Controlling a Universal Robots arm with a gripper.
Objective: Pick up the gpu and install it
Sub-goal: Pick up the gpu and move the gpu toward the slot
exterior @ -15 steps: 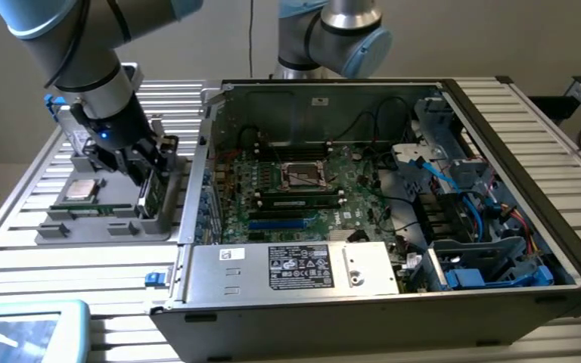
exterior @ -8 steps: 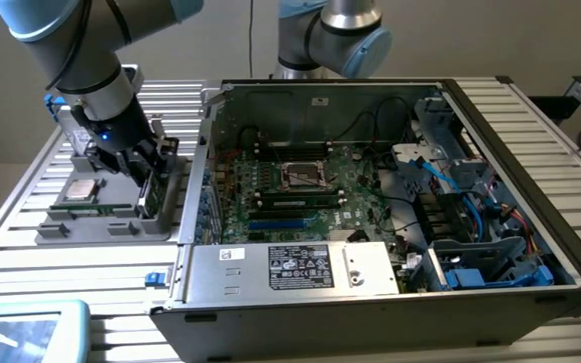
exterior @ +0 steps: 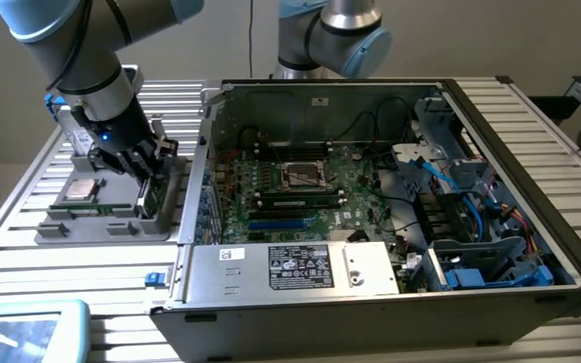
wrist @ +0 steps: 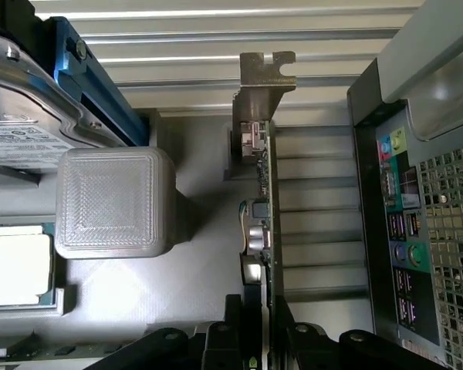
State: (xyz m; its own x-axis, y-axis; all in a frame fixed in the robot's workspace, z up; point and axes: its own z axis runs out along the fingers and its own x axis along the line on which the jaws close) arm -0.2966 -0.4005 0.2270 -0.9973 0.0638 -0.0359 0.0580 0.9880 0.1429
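The gpu point(wrist: 259, 193) stands on edge in a slot of the grey holder tray point(exterior: 99, 229), its silver end bracket point(wrist: 267, 73) at the far end. My gripper point(wrist: 258, 327) has come down over the card, one black finger on each face, pressed against it. In the exterior view the gripper point(exterior: 145, 171) sits low over the gpu point(exterior: 151, 198) at the tray's side nearest the open computer case point(exterior: 532, 302). The motherboard point(exterior: 290, 193) lies exposed inside the case.
On the tray are also a processor point(exterior: 79, 189), a silver hard drive point(wrist: 23, 116) in a blue bracket and a grey block point(wrist: 116, 202). The case's rear port panel point(wrist: 401, 231) is close beside the card. A second arm's base point(exterior: 331, 38) stands behind the case.
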